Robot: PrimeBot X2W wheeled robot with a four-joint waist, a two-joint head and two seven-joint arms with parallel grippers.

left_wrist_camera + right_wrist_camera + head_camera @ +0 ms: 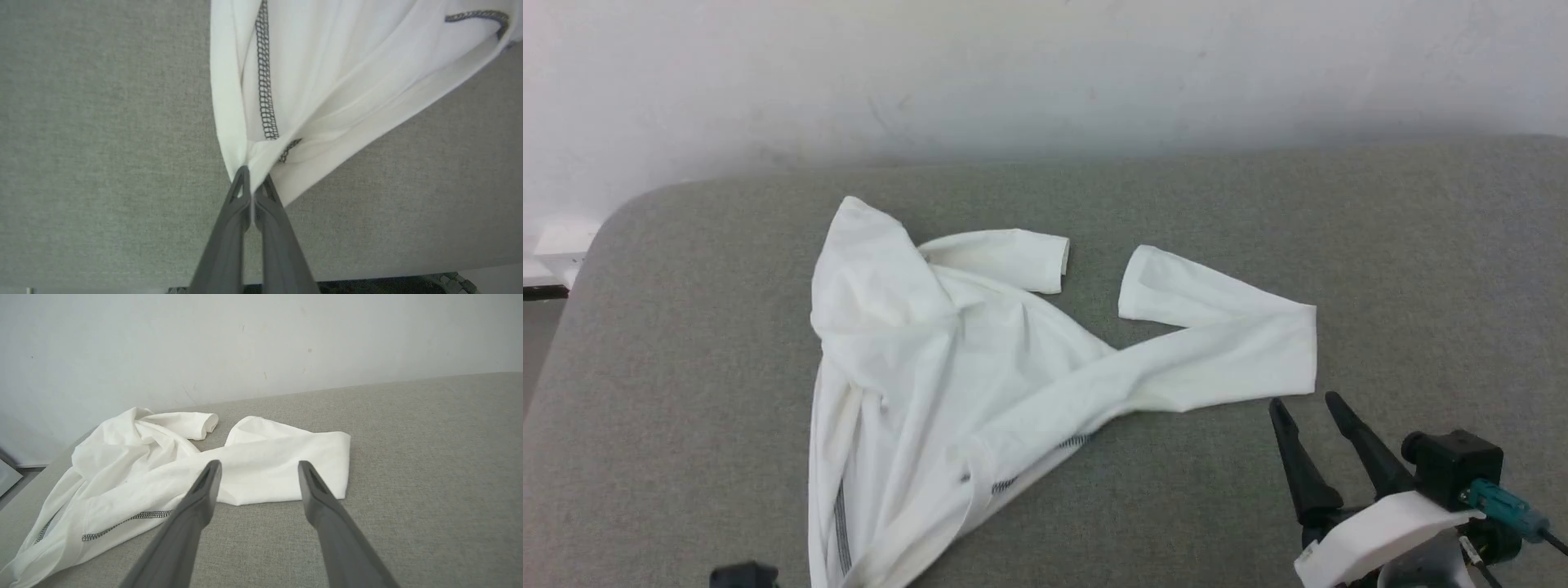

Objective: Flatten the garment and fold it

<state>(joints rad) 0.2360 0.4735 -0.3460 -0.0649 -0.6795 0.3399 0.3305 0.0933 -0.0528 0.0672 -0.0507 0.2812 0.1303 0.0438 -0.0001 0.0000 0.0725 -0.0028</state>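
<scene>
You have the garment (947, 359) lying crumpled on the grey padded surface (1258, 204), its bulk towards your left and running off the near edge of the head view. One tube ends in a cuff (1058, 263) near the middle. The other tube (1225, 343) runs out to your right, then doubles back on itself. Your left gripper (254, 176) has its jaws closed on the garment's near corner, with the cloth bunched into a point just below the grey-black zigzag seam (265, 81). Your right gripper (1304, 400) hangs just beside the doubled tube with its jaws spread and nothing between them. Judge the cloth as thin, light and very soft: it will drape and wrinkle rather than hold a shape. It looks stretchy too, so a hard pull is likely to lengthen it before it moves it. The woven surface probably drags on it, so expect folds to catch rather than slide flat. Take hold where the cloth is firmer, at a seam, a hem or a cuff, and pinch all layers together. For the right side, the second cuff (1134, 287) looks the better hold, since lifting it outwards should undo the doubling. A pinch on the folded end (1303, 351) would likely just carry both layers along.
</scene>
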